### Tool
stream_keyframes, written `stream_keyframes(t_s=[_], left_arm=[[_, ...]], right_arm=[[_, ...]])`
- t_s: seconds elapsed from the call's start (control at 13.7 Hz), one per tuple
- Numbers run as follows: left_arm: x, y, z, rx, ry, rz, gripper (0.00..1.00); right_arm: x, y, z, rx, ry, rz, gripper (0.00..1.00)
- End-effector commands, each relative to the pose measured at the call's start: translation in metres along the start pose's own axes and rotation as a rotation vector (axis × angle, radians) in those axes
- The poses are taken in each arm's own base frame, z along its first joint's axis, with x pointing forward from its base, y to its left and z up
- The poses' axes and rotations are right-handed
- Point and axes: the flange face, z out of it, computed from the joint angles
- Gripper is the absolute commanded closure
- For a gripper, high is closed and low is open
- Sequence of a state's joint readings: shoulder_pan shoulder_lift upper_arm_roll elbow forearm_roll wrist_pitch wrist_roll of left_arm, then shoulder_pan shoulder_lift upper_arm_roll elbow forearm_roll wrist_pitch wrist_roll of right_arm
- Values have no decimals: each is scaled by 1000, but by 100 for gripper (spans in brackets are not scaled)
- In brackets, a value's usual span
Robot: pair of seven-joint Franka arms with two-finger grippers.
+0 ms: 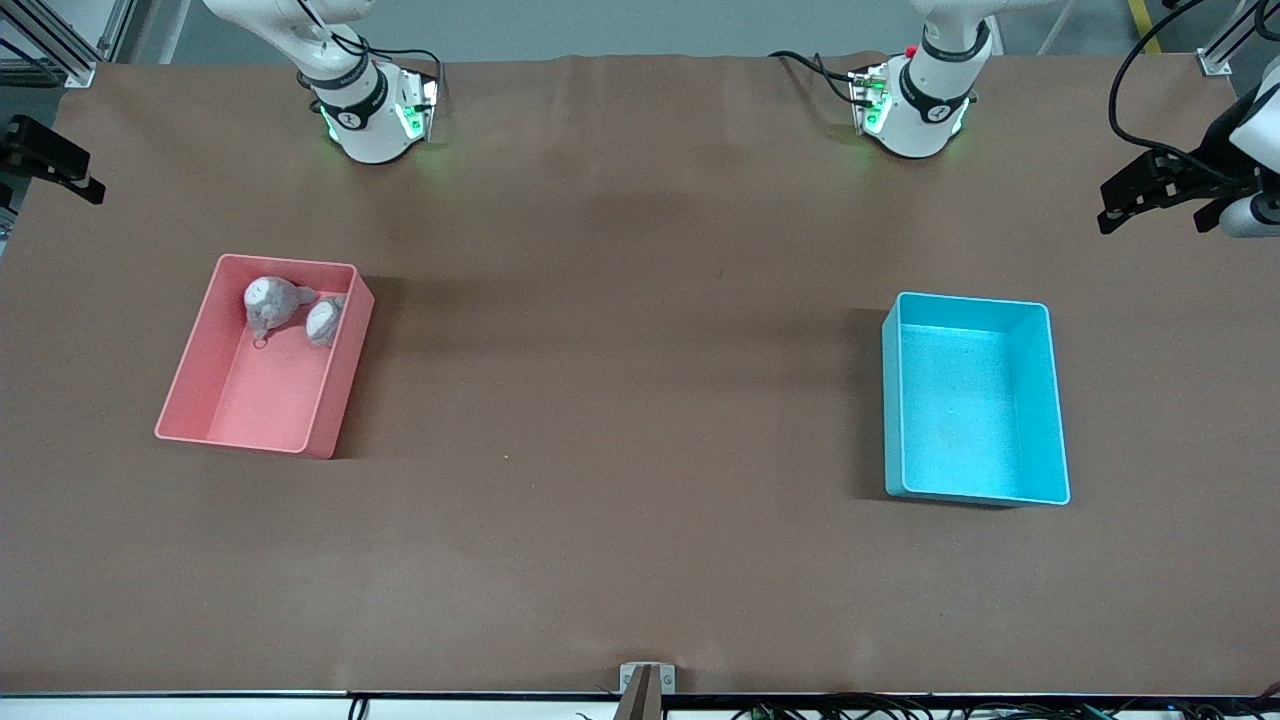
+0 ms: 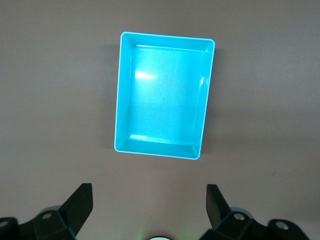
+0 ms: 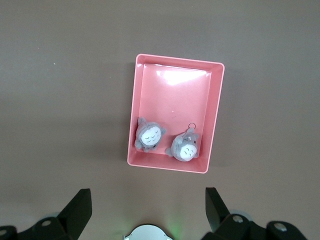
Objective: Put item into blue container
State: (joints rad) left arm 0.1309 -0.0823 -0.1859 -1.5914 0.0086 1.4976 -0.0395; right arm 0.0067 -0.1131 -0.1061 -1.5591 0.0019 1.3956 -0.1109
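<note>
The blue container [image 1: 1052, 400] stands open-topped and empty toward the left arm's end of the table. Two small grey plush toys [image 1: 268, 303] [image 1: 324, 321] lie side by side in a pink bin [image 1: 285, 261], at its end farther from the front camera. My left gripper [image 2: 149, 192] hangs open high over the bare table by its own base, with the blue container [image 2: 165, 36] in its view. My right gripper [image 3: 148, 195] hangs open the same way, looking down on the pink bin [image 3: 177, 59] and both toys [image 3: 149, 135] [image 3: 185, 146]. Both grippers show in the front view.
The pink bin sits toward the right arm's end of the table. The two arm bases [image 1: 372, 115] [image 1: 920, 105] stand along the table's edge farthest from the front camera. My dark grippers jut in at both ends.
</note>
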Motion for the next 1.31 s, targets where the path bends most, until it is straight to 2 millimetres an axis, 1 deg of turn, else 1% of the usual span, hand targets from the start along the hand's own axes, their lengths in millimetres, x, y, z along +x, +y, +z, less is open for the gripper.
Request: stream_keyframes(t_s=[0.0,0.15,0.29,0.44,1.24], left_arm=[[-2,-1,2,-6,-15,8,0],[-2,-2,2,-6,-15,5,0],[-3,-4,7,-6,-24,2,0],[-3,-11,10,-9,-29,-9,0],[-3,-9,14,-13,-39,-5,0]], right_arm=[[-6,5,-1,-9,2,-8,0],[-6,5,0,-8,-1,-8,0],[-6,4,0,-7,-4,-10,0],[-6,4,0,-6,-5,-9,0],[-6,1,0,7,-5,-17,0]])
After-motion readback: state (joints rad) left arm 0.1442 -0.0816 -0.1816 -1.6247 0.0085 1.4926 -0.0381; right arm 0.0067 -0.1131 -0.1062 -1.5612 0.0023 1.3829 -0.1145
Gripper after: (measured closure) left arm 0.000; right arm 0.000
